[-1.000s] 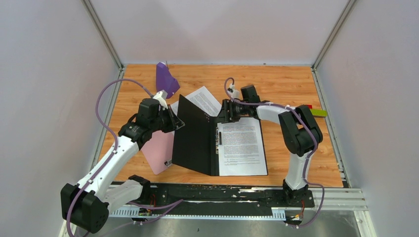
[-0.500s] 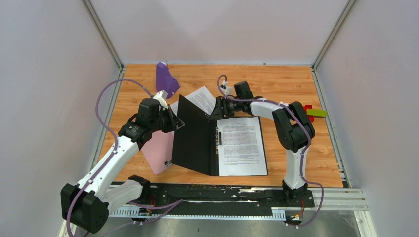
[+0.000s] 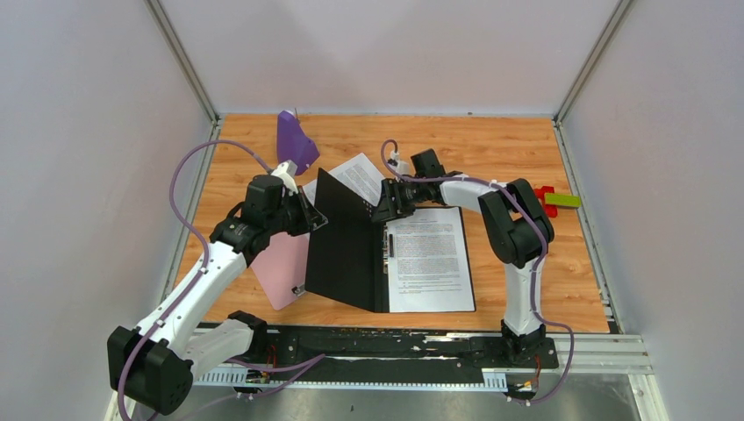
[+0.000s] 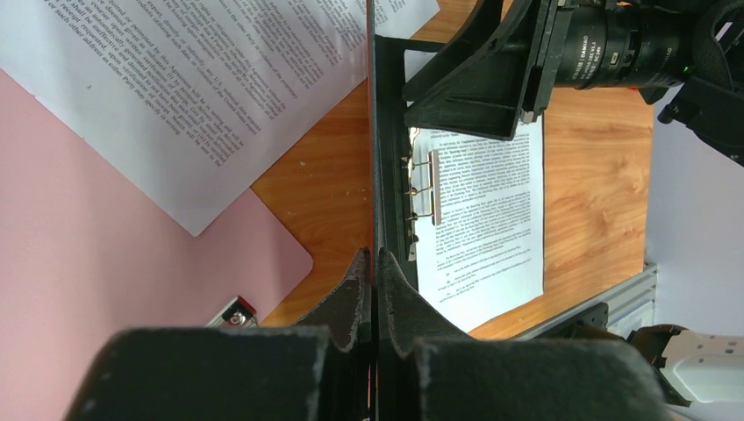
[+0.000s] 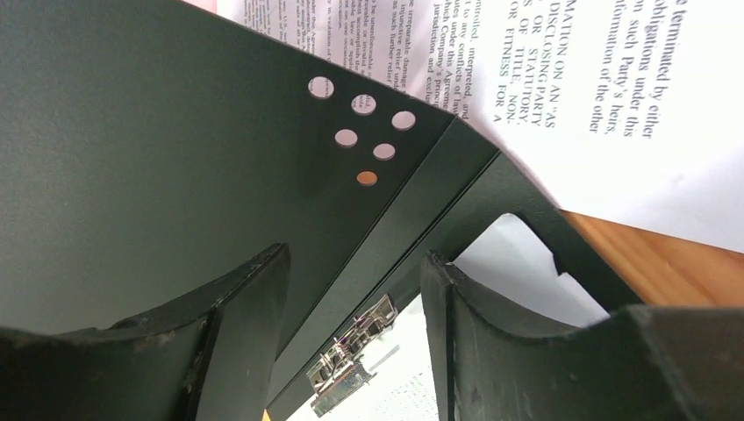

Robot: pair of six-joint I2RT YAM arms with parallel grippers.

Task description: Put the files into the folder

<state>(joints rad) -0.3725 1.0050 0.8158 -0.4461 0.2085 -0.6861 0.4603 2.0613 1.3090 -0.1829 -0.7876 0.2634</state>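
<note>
The folder lies open with its black inside showing. My left gripper is shut on the edge of its left cover and holds that cover raised. One printed sheet lies on the folder's flat right half, beside the metal clip. The other sheet lies on the table behind the raised cover. It also shows in the left wrist view. My right gripper is open and empty at the far end of the folder's spine. In the right wrist view the clip shows between its fingers.
A pink clipboard lies under and left of the raised cover. A purple object stands at the back left. A red and green item sits at the right edge. Metal rails frame the table.
My right gripper has moved left along the folder's far edge to the top of the spine. The left gripper and the raised cover have stayed put.
</note>
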